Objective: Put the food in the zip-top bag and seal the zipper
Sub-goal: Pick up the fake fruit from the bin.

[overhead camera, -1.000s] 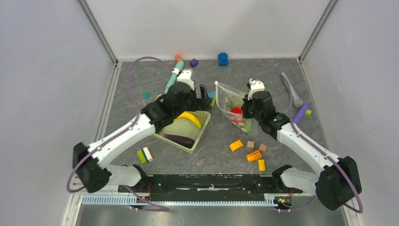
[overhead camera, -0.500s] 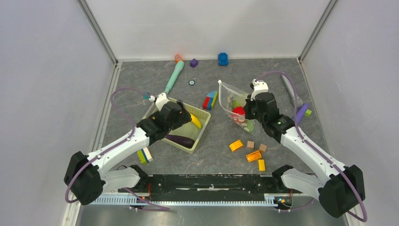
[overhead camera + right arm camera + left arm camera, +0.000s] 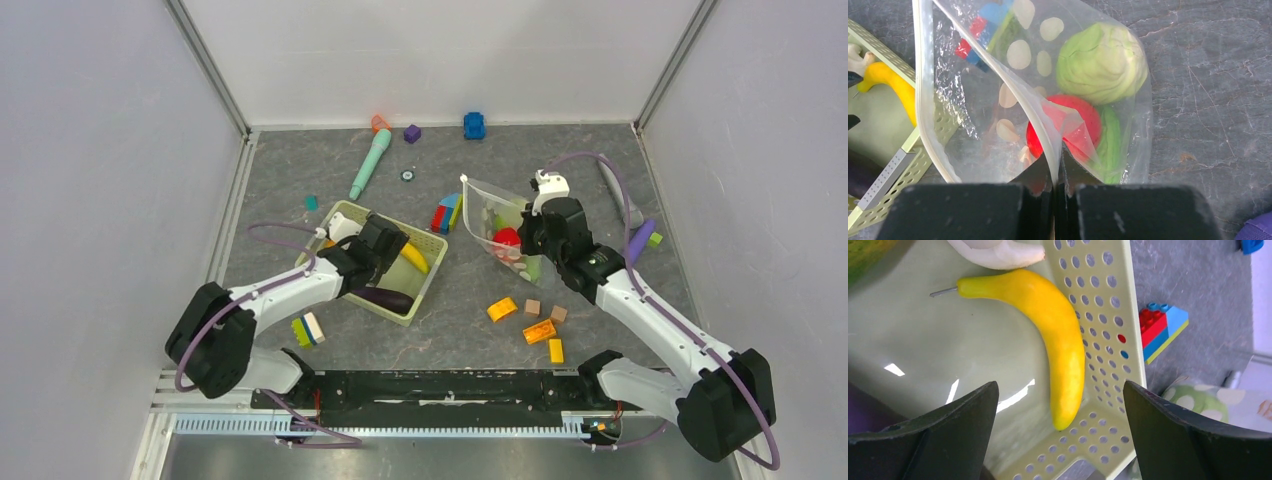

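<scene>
Over the basket (image 3: 1108,315), left gripper (image 3: 1059,383) hung spread wide astride the banana (image 3: 1058,330). Alongside, right gripper (image 3: 1058,165) pinched the zip-top bag (image 3: 963,90) lip, probably on the zipper (image 3: 922,75), mouth open; cabbage (image 3: 1100,62), tomato (image 3: 1083,120) inside. Best: descend centred mid-banana, clear of basket wall, close gently.

The basket (image 3: 428,275) sits left of centre on the table (image 3: 300,160), with the banana (image 3: 1060,335) along its right wall and the eggplant (image 3: 385,297) nearer its front. To its right lies the zip-top bag (image 3: 963,100) — and between the two, a stack of blocks (image 3: 446,214). Inside the bag, the cabbage (image 3: 1100,62) lies just behind the tomato (image 3: 1083,125). Loose blocks (image 3: 540,331) lie in front of the bag; the stick (image 3: 369,165) lies behind the basket.
</scene>
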Controlling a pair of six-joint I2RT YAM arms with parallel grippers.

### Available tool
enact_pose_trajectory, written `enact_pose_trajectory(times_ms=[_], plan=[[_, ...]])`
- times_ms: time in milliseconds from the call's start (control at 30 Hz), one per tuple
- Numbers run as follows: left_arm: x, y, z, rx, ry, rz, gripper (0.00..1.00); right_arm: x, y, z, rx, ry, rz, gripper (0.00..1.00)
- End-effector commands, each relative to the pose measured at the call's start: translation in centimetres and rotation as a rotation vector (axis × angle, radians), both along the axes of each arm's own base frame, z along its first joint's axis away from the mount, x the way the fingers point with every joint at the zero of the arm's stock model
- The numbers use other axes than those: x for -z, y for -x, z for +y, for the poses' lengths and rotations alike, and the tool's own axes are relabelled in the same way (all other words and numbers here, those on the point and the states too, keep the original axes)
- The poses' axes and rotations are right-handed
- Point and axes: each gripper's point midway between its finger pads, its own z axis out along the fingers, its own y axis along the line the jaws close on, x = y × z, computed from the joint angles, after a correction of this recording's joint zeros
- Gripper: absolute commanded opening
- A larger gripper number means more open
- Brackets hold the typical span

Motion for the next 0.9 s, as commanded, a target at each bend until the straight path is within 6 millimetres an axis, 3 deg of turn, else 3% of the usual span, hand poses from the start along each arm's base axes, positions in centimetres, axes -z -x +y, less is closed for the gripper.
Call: enact_pose_trajectory(times_ms=[0,300,867], plan=[[-0.7,-2.8,0.0,-0.175,0.127,-0.073,0.98,-0.6,-0.3,-0.4,0.018,0.012,-0.033,0.04],[2.2,-3.9,0.7,-0.253,0.104,-0.008,0.84,-0.6,-0.2,-0.9,0.027,0.033,-0.038,0.04],[4.6,-4.7,1.1,-0.31,0.035,0.051,0.65,-0.7,0.3,-1.2,0.032,0.028,-0.042,0.04]])
